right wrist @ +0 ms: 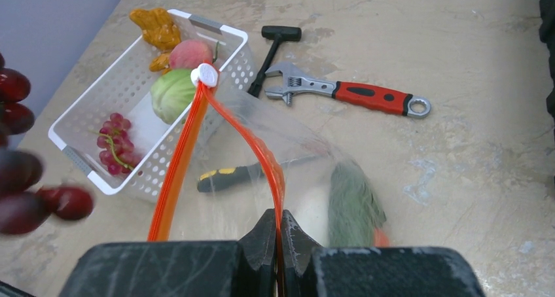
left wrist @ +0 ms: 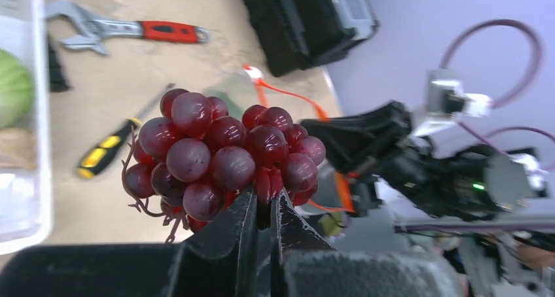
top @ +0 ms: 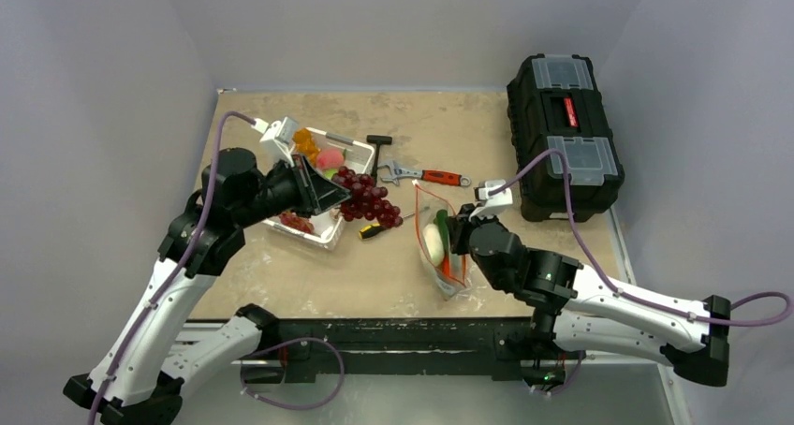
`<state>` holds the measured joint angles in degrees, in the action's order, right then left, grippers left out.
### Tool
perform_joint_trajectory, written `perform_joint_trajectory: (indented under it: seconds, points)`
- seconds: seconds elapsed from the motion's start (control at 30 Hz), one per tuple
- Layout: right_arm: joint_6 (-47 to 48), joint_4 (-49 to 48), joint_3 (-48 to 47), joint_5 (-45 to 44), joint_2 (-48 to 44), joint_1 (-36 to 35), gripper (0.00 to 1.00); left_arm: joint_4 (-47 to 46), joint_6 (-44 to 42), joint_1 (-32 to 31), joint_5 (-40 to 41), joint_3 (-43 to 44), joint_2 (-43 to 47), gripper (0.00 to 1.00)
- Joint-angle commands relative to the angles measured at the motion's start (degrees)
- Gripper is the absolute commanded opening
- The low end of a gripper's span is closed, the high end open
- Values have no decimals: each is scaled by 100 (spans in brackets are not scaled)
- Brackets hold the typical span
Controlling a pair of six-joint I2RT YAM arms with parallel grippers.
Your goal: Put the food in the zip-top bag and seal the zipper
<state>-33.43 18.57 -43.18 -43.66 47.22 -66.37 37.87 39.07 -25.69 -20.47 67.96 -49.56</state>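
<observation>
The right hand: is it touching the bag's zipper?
Touching. The right wrist view shows the right hand pinching the orange zipper.

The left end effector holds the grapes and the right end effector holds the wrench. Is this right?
No. The right wrist view shows the right end effector pinching the zipper of the zip-top bag; the wrench lies untouched. The left end effector does hold the grapes.

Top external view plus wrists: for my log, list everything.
grapes: 1, dark red, held
small grapes: 1, red, basket
cabbage: 1, green, basket
peach: 1, pink, basket
orange bits: some, orange, basket
basket: 1, white, left
zip-top bag: 1, clear, right
radish: 1, white, bag
carrot: 1, orange-green, bag
wrench: 1, red-handled, centre
hammer: 1, black, centre
screwdriver: 1, yellow, by bag
toolbox: 1, black, far right
left gripper: shut on grapes
right gripper: shut on zip-top bag
</observation>
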Motion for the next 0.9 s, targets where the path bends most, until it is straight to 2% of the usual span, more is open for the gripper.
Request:
perform_joint_trajectory:
  seconds: [0.0,0.27,0.43,0.67,0.87]
  points:
    - [-70,-488,-301,175,144,-13,0,-906,914,-585,-344,64,66,0]
    - [-309,-744,-242,481,182,-14,0,-1356,1174,-1961,135,190,-523,0]
    - [-463,-772,-220,653,159,-16,0,-1534,1221,-2554,470,408,-1030,0]
    - [-618,-797,-78,733,-99,-19,0,-1627,1358,-2774,791,453,-1296,0]
    - [-673,-798,-11,744,-95,-9,0,-1476,1283,-2783,848,1077,-1290,0]
